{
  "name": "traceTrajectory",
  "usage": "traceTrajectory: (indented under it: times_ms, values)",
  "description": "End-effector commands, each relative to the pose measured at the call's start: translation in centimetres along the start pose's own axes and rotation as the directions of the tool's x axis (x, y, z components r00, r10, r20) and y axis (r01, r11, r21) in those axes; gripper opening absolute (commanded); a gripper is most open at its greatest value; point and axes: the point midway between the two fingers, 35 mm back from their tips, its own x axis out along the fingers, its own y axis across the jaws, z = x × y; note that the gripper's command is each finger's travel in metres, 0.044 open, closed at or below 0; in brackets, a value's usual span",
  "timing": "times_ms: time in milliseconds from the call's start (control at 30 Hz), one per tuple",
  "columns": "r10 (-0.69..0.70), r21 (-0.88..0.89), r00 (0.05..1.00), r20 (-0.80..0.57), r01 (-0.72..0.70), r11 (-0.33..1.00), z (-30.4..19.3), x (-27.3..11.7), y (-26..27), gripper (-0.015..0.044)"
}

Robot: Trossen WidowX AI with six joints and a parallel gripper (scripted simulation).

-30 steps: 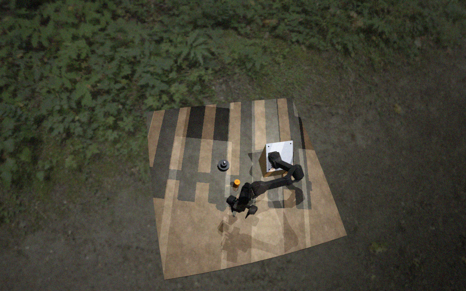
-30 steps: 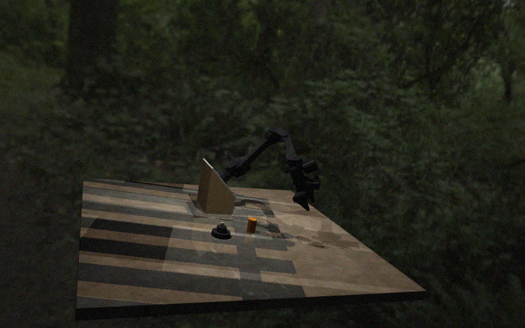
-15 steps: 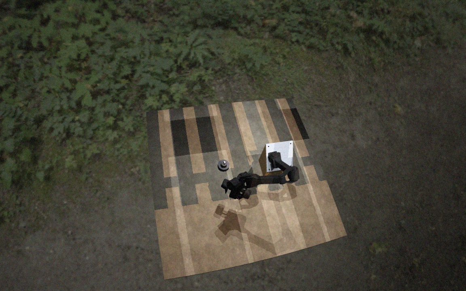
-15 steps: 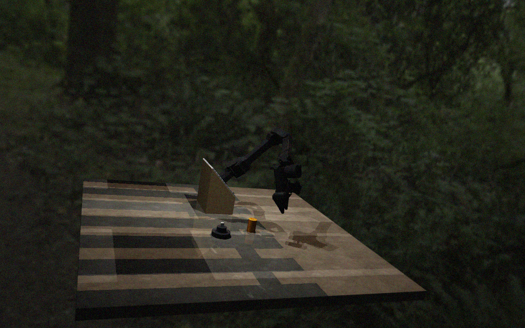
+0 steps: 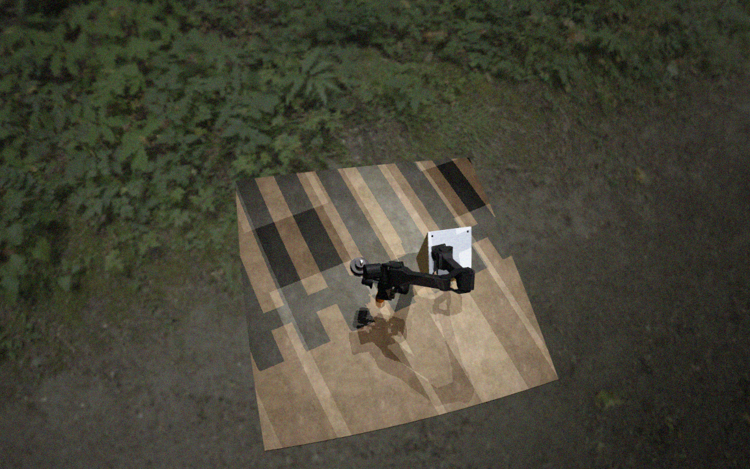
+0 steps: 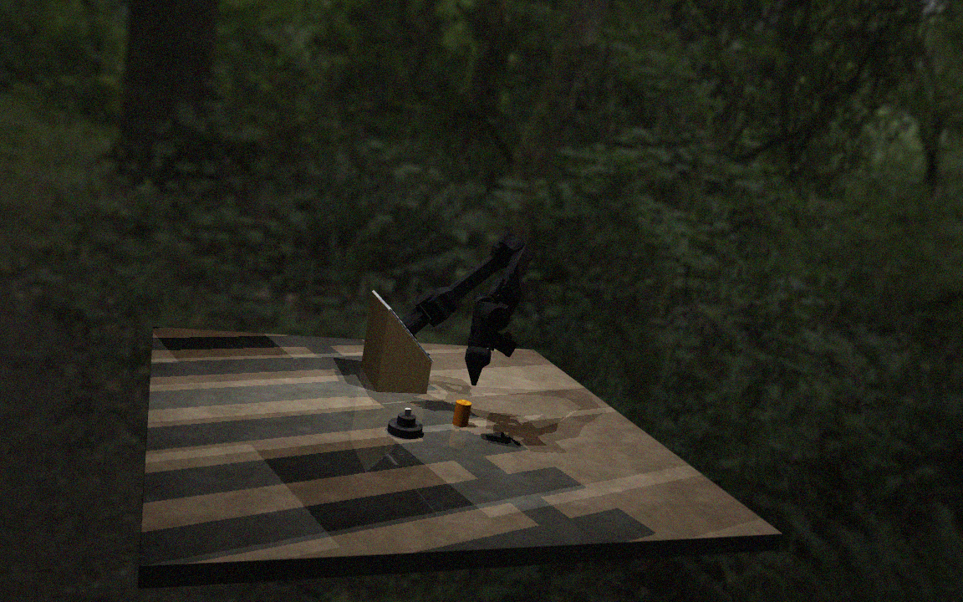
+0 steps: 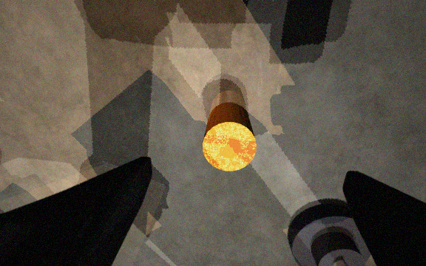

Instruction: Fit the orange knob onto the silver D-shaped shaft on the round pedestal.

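The orange knob [image 5: 379, 302] [image 6: 461, 414] [image 7: 229, 146] stands upright on the table; its hole is hidden underneath. In the top view the arm hides most of it. My gripper [image 6: 474, 381] [image 7: 245, 172] is open and empty, above the knob. In the wrist view the knob shows between the fingertips, slightly left of and above their midpoint. The dark round pedestal [image 5: 355, 270] [image 6: 405, 430] [image 7: 297, 236] stands near the knob, with the silver shaft [image 5: 361, 262] [image 6: 407, 410] upright on it. In the wrist view the right finger partly covers the pedestal. The shaft's flat side is not clear.
A wedge-shaped block with a white sloping face [image 5: 453, 238] and brown side [image 6: 395, 359] stands behind the knob and pedestal in the exterior view, at the arm's base. The table [image 5: 319, 402] [image 6: 619, 479] has strong stripes and shadows.
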Motion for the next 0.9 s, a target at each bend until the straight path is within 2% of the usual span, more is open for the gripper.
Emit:
traceTrajectory:
  times_ms: [0, 133, 267, 867]
  values:
    - [0.036, -0.031, 0.999, -0.031, -0.037, 0.999, -1.6, -0.1, 0.7, 0.0440]
    - [0.036, -0.031, 0.999, -0.031, -0.037, 0.999, -1.6, 0.2, 0.7, 0.0440]
    - [0.037, -0.031, 0.999, -0.030, -0.038, 0.999, -1.7, 3.4, 0.8, 0.0440]
    - [0.037, -0.031, 0.999, -0.031, -0.038, 0.999, -1.8, 6.1, 0.7, 0.0440]
